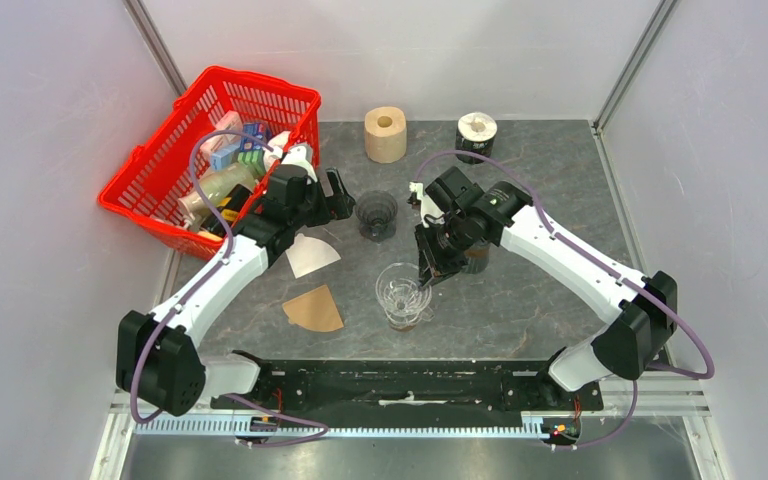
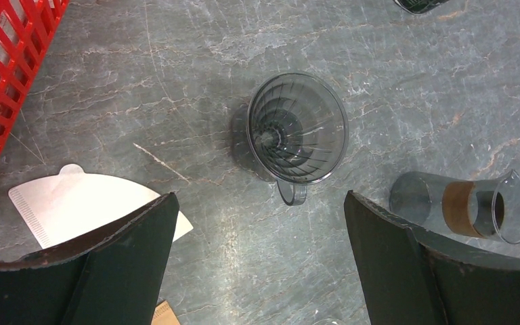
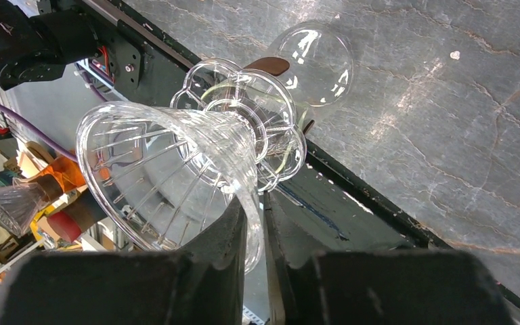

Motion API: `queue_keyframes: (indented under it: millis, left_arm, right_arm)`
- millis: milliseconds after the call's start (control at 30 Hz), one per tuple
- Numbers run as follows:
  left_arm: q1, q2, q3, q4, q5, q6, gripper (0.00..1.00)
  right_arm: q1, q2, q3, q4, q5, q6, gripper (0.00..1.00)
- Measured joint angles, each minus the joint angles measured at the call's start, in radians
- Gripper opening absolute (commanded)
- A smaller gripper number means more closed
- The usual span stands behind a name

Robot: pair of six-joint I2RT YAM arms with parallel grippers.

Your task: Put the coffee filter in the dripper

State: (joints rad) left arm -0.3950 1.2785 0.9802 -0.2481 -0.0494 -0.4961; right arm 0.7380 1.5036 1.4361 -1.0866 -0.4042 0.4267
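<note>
A clear glass dripper (image 1: 401, 287) stands over a glass carafe (image 1: 406, 320) at the table's front middle. My right gripper (image 1: 428, 275) is shut on the dripper's rim; in the right wrist view the fingers (image 3: 233, 230) pinch the rim of the dripper (image 3: 169, 162), with the carafe bulb (image 3: 313, 57) behind it. A white paper filter (image 1: 310, 255) and a brown paper filter (image 1: 315, 310) lie flat on the table. My left gripper (image 1: 338, 195) is open and empty above the table (image 2: 257, 203), with the white filter (image 2: 88, 200) by its left finger.
A dark smoked dripper (image 2: 298, 128) sits ahead of the left gripper, also in the top view (image 1: 376, 213). A dark glass server with a brown band (image 2: 464, 206) stands at the right. A red basket (image 1: 150, 190) of groceries stands at the back left. Two paper rolls (image 1: 385, 133) (image 1: 476, 135) stand at the back.
</note>
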Motion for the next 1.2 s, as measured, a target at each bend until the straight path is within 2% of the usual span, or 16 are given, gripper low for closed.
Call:
queue_keyframes:
  millis: [167,333,467,800,867,933,1067,1200]
  left_arm:
    - [0.0,0.007,0.0,0.0,0.003,0.0,0.99]
    - [0.0,0.015,0.0,0.0,0.007,0.0,0.99]
    - [0.0,0.02,0.0,0.0,0.008,0.0,0.99]
    - [-0.002,0.023,0.0,0.0,0.028,0.0,0.99]
    - [-0.004,0.024,0.0,0.0,0.029,0.0,0.99]
    - [-0.006,0.024,0.0,0.0,0.033,0.0,1.0]
    - [-0.007,0.024,0.0,0.0,0.046,0.0,1.0]
    - [-0.01,0.024,0.0,0.0,0.054,0.0,1.0]
  right_arm:
    - [0.0,0.0,-0.004,0.002,0.0,0.007,0.27]
    - [0.0,0.0,-0.005,0.002,0.0,0.01,0.34]
    - [0.0,0.0,-0.005,0.002,0.0,0.015,0.48]
    - [0.0,-0.003,0.008,0.002,0.001,0.013,0.68]
    - [0.0,-0.003,0.025,0.002,0.003,0.01,0.79]
    - [0.0,-0.008,0.047,0.002,0.016,0.001,0.96]
    - [0.0,-0.061,0.068,0.016,0.113,-0.007,0.97]
    - [-0.003,-0.166,0.067,0.042,0.298,0.016,0.97]
